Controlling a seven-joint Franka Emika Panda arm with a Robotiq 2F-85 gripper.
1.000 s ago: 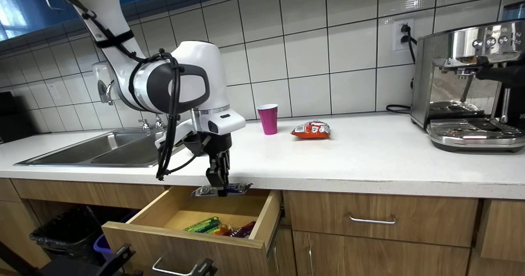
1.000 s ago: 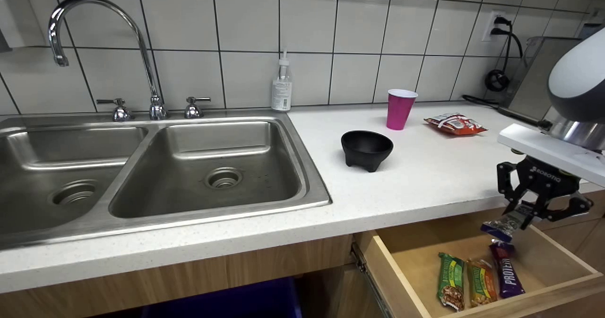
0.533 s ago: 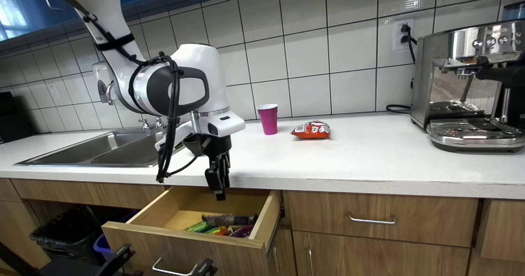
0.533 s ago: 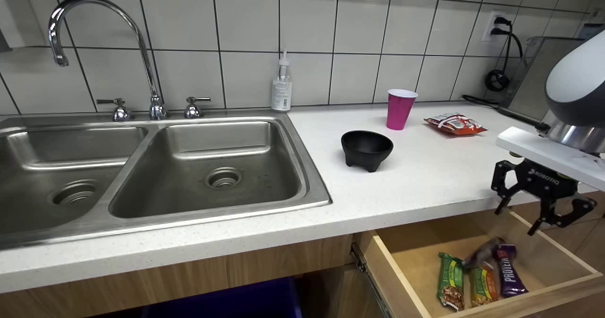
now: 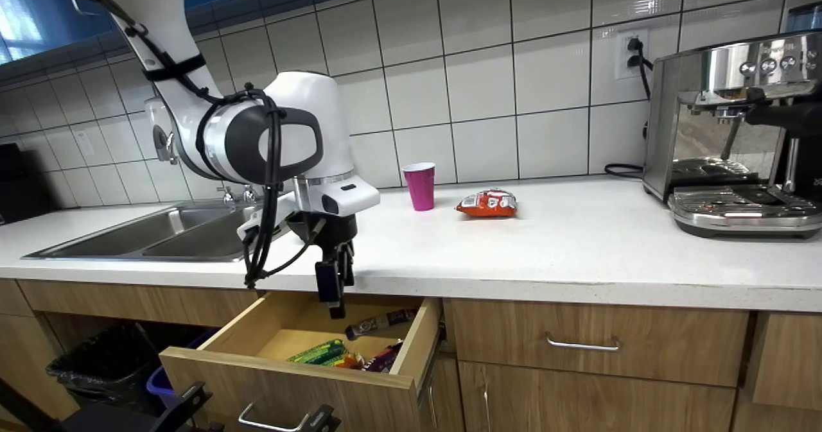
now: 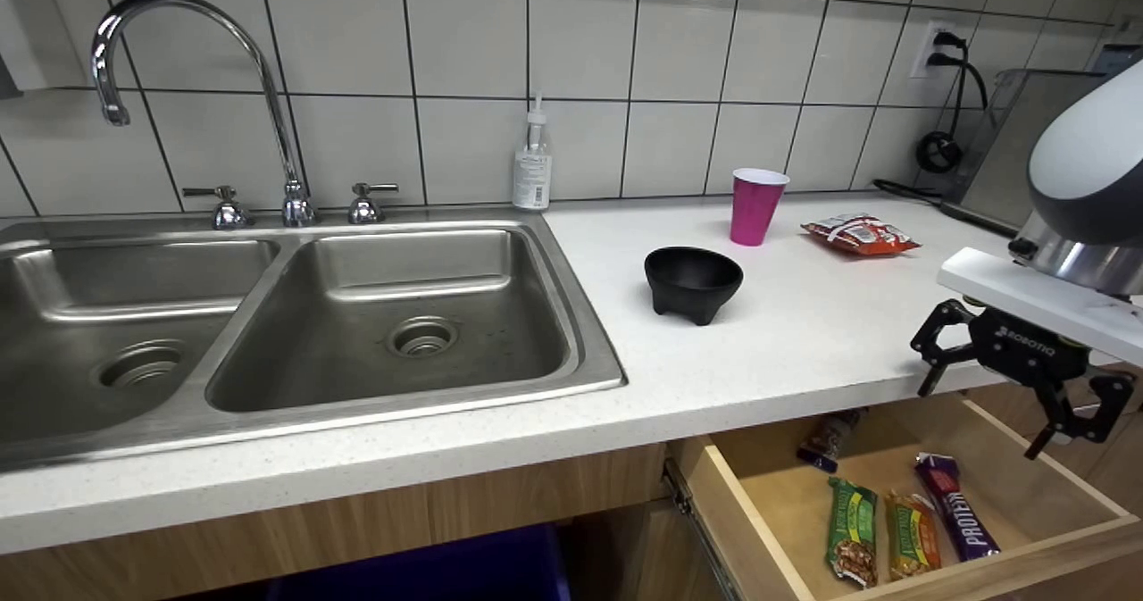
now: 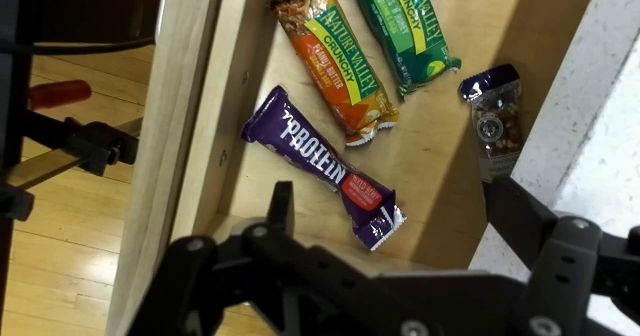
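The nut bar (image 7: pixel 497 121), in a see-through wrapper with a dark blue end, lies at the back of the pulled-out drawer (image 5: pixel 359 400), close to the edge of the table (image 5: pixel 546 252), which hides part of it in an exterior view; the fingers (image 7: pixel 282 206) are released, spread wide with nothing between them, and hang over the drawer; in the wrist view one fingertip overlaps an end of the nut bar, but an exterior view shows the fingers higher and off to its side. Nearer the drawer's front lie the purple protein bar (image 7: pixel 320 164), the orange peanut butter bar (image 7: pixel 340 71) just beside it, and the green oats bar (image 7: pixel 405 31) past the orange one. On the white table, in both exterior views, a pink cup (image 6: pixel 756 210) stands upright near a red snack bag (image 6: pixel 862 235); a black footed bowl (image 6: pixel 692 279) stands between the cup and the steel sink (image 6: pixel 594 360); a curved tap (image 6: pixel 281 137) rises behind the sink, with a soap bottle (image 6: pixel 533 172) near its back corner; a coffee machine (image 5: pixel 732 137) stands well apart from the snack bag; a black bin bag (image 5: pixel 109 377) hangs below the table, beside the drawer.
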